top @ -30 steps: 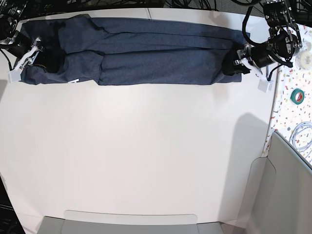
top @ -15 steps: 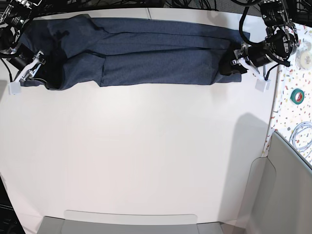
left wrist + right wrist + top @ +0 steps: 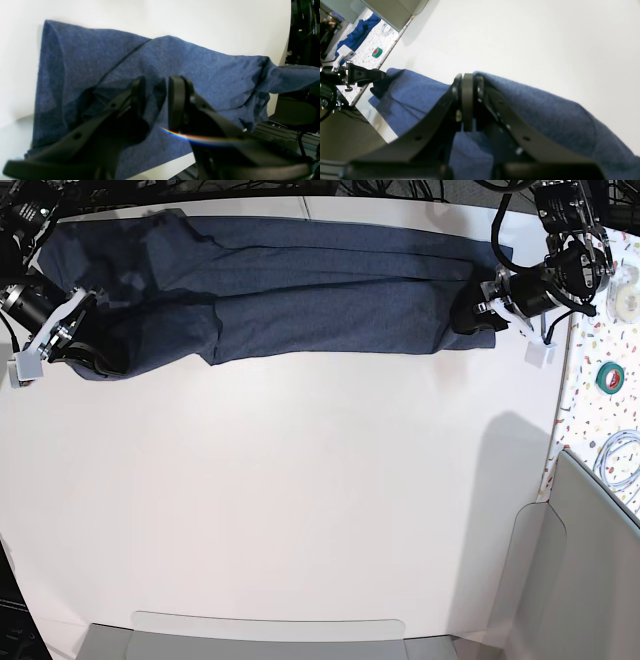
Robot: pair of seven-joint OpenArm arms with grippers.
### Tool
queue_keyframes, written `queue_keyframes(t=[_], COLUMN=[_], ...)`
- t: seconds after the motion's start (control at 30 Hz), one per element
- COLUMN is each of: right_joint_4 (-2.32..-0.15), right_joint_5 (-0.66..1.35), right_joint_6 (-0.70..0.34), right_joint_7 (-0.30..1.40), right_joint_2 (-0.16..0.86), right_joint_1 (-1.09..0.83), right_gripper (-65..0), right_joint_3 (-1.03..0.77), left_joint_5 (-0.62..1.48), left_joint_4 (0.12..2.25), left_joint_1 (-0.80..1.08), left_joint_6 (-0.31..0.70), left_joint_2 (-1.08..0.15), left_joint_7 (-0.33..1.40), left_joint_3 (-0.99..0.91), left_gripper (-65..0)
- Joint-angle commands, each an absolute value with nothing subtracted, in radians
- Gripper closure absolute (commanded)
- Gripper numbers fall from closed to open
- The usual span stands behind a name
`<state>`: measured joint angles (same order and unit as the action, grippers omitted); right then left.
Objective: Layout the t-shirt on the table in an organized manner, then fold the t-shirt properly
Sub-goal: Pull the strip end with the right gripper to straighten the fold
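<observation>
— How far along are they?

— Partway, I'd say. The dark navy heathered cotton t-shirt (image 3: pixel 300 285) lies along the far edge of the big off-white matte surface (image 3: pixel 300 500), already a long narrow band, so the lengthwise folds look done.

— And the pincers?

— The right pincer (image 3: pixel 467 100) is clamped tight on one end of the shirt; the left pincer (image 3: pixel 155 100) hovers over the other, jaws slightly apart. The crosswise fold remains.
</observation>
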<state>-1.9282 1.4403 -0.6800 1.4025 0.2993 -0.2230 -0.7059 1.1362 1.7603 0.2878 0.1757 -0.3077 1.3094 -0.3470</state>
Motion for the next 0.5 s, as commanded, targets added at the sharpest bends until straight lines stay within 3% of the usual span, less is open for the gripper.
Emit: queue_keyframes(t=[0.0, 0.47], right_joint_4=[-1.946, -1.946], right_joint_5=[1.471, 1.457], right_joint_6=[-0.693, -0.691], right_joint_7=[1.383, 1.386], right_joint_2=[0.315, 0.325], right_joint_1=[-0.231, -0.401], right_gripper=[0.0, 0.0], right_joint_3=[-0.714, -0.714], left_joint_5=[1.158, 1.156], left_joint_4=[1.774, 1.774], left_joint_1=[0.28, 0.28], left_joint_6=[0.177, 0.177], left_joint_2=[-0.32, -0.321], left_joint_7=[1.305, 1.307], left_joint_3=[-0.352, -0.348], left_gripper=[-13.9, -13.9])
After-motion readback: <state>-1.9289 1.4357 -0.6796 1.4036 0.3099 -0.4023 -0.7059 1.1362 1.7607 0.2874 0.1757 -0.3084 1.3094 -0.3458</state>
